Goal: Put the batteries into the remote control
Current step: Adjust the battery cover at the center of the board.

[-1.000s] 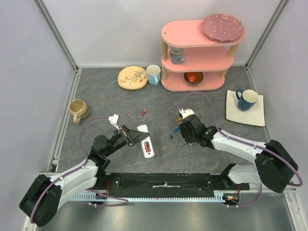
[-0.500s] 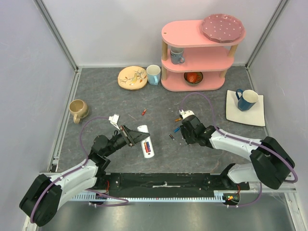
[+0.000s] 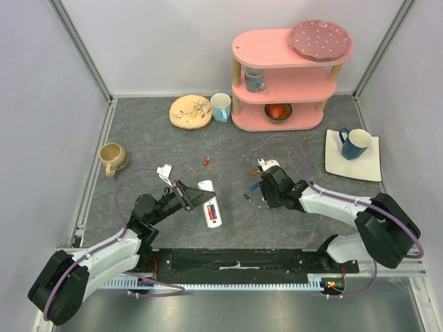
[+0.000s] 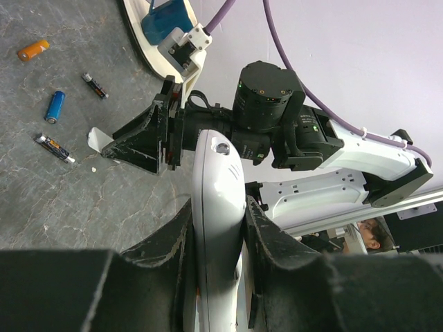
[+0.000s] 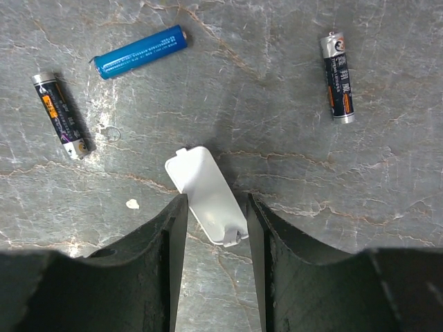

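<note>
Left wrist: remote (image 4: 218,207) lengthwise between fingers (image 4: 172,257)

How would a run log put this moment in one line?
left claw: shut on remote | right claw: open, straddling cover | batteries: two in remote, others loose on table

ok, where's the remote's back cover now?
Right wrist view: back cover lies on the table between the fingers of the right tool, just below the blue battery.
</note>
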`<state>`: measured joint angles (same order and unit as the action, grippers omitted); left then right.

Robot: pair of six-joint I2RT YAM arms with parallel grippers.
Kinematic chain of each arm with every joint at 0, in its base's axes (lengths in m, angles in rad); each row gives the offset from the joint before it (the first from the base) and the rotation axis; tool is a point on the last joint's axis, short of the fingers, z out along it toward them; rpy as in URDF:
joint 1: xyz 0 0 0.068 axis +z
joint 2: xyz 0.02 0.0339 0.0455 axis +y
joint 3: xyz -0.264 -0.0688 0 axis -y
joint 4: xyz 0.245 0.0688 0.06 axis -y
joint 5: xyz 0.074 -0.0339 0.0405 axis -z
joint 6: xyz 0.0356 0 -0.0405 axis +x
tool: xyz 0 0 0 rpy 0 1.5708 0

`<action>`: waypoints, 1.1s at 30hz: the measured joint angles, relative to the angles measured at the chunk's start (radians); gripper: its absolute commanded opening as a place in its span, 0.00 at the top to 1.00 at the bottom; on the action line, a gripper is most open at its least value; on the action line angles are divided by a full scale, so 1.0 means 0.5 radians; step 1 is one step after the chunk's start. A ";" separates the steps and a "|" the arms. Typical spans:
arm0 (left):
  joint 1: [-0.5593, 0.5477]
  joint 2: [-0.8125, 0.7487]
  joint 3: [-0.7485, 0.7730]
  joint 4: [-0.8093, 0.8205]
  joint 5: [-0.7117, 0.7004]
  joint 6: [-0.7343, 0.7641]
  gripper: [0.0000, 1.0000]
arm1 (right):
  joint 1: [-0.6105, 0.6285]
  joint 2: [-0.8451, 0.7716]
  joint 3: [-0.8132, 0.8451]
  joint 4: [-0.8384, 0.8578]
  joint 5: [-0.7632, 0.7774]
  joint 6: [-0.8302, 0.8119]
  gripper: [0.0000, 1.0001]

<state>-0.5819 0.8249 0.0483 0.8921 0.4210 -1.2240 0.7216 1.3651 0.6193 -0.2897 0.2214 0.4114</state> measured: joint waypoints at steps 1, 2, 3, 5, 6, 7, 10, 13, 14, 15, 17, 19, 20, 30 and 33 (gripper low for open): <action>0.000 0.000 0.000 0.000 0.000 0.000 0.98 | 0.000 0.000 0.000 -0.001 0.000 0.002 0.51; 0.000 0.000 0.000 0.000 0.000 0.000 0.98 | 0.000 -0.002 0.000 0.000 0.000 0.005 0.51; 0.000 0.000 0.000 0.000 0.000 0.000 0.98 | 0.000 -0.005 0.000 -0.001 0.001 0.008 0.51; 0.000 0.000 0.000 0.000 0.000 0.000 0.98 | 0.000 -0.019 -0.001 0.000 0.002 0.015 0.52; 0.000 0.000 0.000 0.001 0.000 0.000 0.98 | 0.000 -0.028 -0.001 0.001 0.002 0.016 0.54; 0.000 0.000 0.000 0.001 0.000 0.000 0.98 | -0.001 -0.034 -0.001 0.002 0.002 0.017 0.55; 0.000 0.011 0.000 0.008 0.001 0.000 0.98 | -0.011 -0.026 -0.001 0.002 -0.002 0.023 0.57; 0.000 0.018 0.000 0.011 0.001 0.000 0.98 | -0.021 0.002 0.000 0.007 -0.010 0.032 0.57; 0.000 0.018 0.000 0.014 0.001 0.000 0.98 | -0.024 0.007 0.000 0.018 -0.014 0.034 0.57; 0.000 0.017 0.000 0.015 0.001 0.000 0.98 | -0.025 0.009 0.000 0.025 -0.016 0.035 0.57; 0.000 0.015 0.000 0.016 0.001 0.000 0.98 | -0.028 0.014 0.000 0.038 -0.022 0.038 0.58; 0.000 0.012 0.000 0.015 0.001 0.000 0.98 | -0.034 0.021 0.001 0.053 -0.033 0.040 0.61; 0.000 0.010 0.000 0.016 0.001 0.000 0.98 | -0.038 0.022 0.001 0.057 -0.034 0.041 0.64; 0.000 0.005 0.000 0.016 0.001 0.000 0.98 | -0.048 0.021 0.001 0.083 -0.061 0.056 0.94; 0.000 0.003 0.000 0.016 0.000 0.000 0.98 | -0.048 0.014 0.001 0.083 -0.068 0.066 1.00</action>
<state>-0.5819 0.8265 0.0483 0.9001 0.4210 -1.2240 0.6975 1.3720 0.6197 -0.2481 0.1875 0.4446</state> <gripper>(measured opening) 0.324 0.056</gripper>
